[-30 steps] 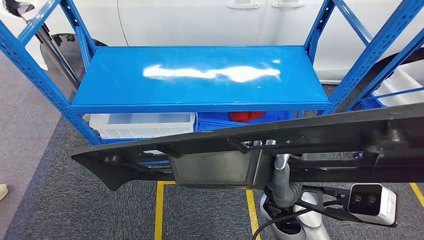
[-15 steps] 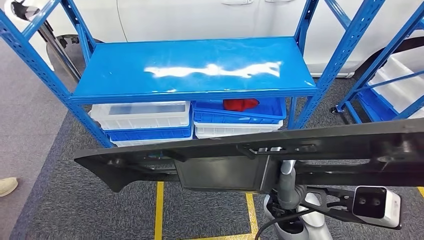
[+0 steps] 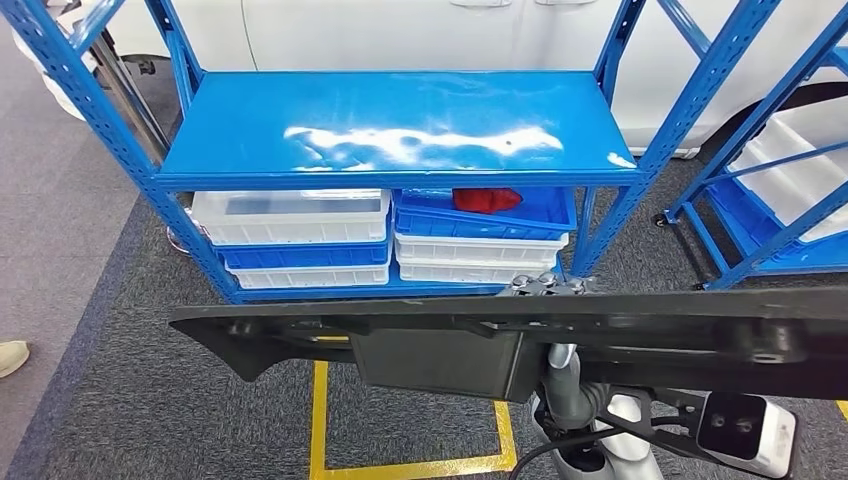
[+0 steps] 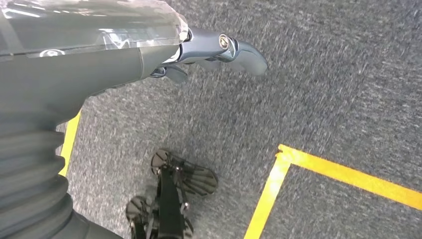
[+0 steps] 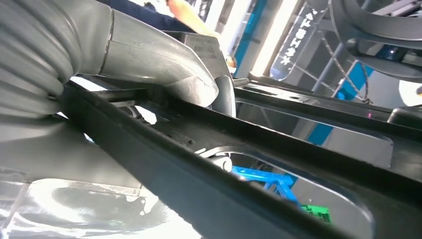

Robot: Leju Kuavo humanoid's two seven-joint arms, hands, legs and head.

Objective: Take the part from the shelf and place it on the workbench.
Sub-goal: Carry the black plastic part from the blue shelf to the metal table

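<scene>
White lettering on a dark hanging banner [image 5: 302, 44], too blurred and turned to read, possibly Chinese characters

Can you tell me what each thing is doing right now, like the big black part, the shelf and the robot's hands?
black part: off the shelf, carried level in front of the robot.
right hand: gripping the black part.
left hand: holding nothing, above the carpet.
top shelf: bare and shiny.
bins: stacked under the shelf.
red thing: lying in a blue bin.
</scene>
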